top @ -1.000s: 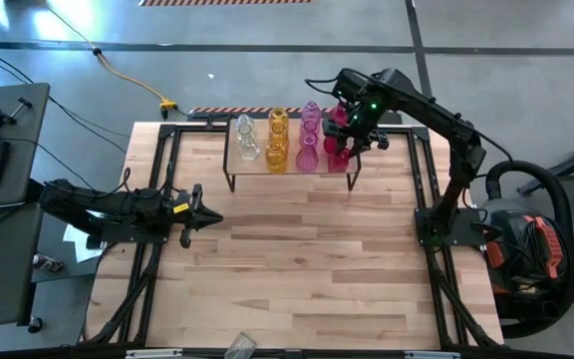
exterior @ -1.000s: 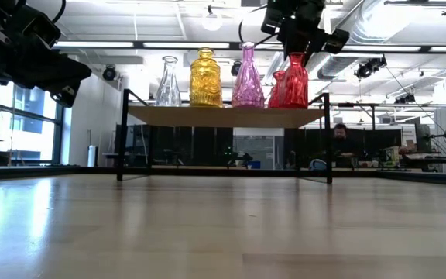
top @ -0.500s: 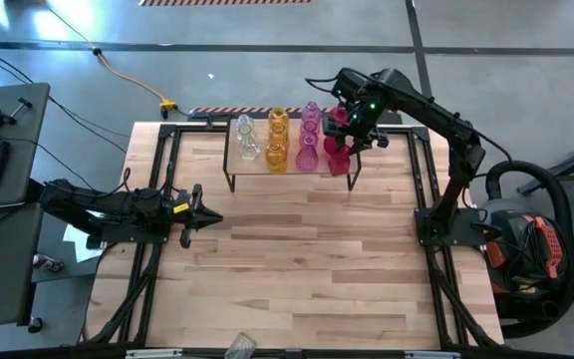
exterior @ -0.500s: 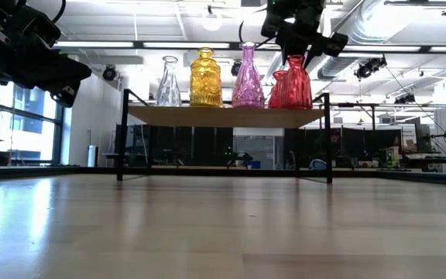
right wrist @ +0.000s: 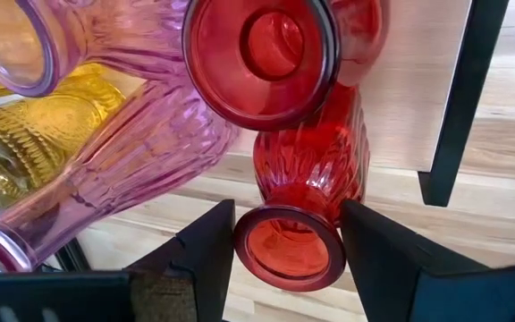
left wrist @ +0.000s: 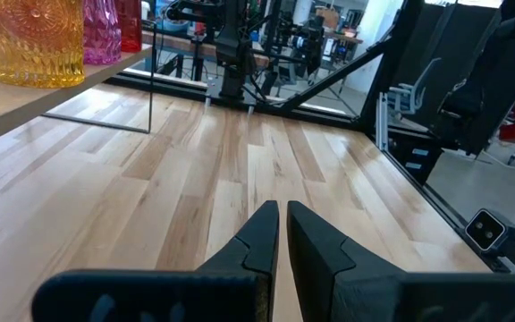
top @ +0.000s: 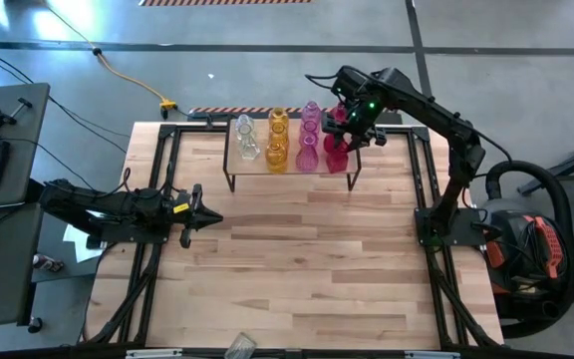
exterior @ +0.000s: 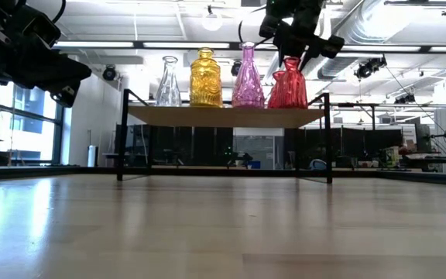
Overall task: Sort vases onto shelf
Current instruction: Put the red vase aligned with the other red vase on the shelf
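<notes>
The right gripper (right wrist: 289, 237) is hovering over the shelf's (top: 289, 171) right end, its fingers (right wrist: 206, 259) spread and standing on either side of a red vase's (right wrist: 307, 179) mouth without pressing on it (a sliver of gap is showing on each side in the right wrist view). That red vase (exterior: 289, 84) is standing upright on the shelf top, with a second red vase (right wrist: 262, 54) just behind it. To their side are standing the pink vases (top: 309, 135), then the amber ones (top: 278, 140), then the clear ones (top: 246, 138) at the shelf's left end, all in short rows across the wooden top. The left gripper (top: 207, 217) is resting well apart from all this, low over the table (top: 297, 269) near its left edge, its fingers (left wrist: 262, 237) closed together on nothing.
</notes>
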Available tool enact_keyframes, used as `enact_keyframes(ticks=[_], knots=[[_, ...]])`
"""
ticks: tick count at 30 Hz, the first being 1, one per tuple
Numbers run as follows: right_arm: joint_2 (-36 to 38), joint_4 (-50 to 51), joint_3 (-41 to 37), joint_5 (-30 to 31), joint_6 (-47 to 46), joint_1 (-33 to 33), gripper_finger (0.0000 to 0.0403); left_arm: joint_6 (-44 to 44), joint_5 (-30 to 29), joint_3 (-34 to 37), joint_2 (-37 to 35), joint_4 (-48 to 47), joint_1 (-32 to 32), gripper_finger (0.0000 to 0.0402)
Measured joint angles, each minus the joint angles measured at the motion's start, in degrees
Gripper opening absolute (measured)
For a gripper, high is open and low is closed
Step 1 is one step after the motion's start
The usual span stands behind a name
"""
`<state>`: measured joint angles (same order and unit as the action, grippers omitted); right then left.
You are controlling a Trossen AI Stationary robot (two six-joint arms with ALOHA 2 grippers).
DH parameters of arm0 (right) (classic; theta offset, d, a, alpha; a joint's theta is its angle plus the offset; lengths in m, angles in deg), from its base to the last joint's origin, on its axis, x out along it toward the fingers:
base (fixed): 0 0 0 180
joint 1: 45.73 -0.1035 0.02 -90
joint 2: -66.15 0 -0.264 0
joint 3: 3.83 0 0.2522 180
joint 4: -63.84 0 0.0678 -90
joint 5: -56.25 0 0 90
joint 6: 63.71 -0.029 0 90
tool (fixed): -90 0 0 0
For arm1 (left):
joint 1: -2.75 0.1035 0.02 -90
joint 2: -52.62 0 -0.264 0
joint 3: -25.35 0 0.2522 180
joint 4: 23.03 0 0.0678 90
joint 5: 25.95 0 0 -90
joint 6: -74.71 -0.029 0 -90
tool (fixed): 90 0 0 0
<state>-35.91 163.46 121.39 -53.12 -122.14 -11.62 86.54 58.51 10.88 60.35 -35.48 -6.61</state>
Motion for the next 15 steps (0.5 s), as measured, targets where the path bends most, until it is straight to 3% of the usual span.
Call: enact_keyframes(ticks=[15], knots=[[0.07,0.04,0.0,-0.4,0.44,0.04,0.0178,0.0,0.0,0.0,0.0,0.0,0.02,0.0019]])
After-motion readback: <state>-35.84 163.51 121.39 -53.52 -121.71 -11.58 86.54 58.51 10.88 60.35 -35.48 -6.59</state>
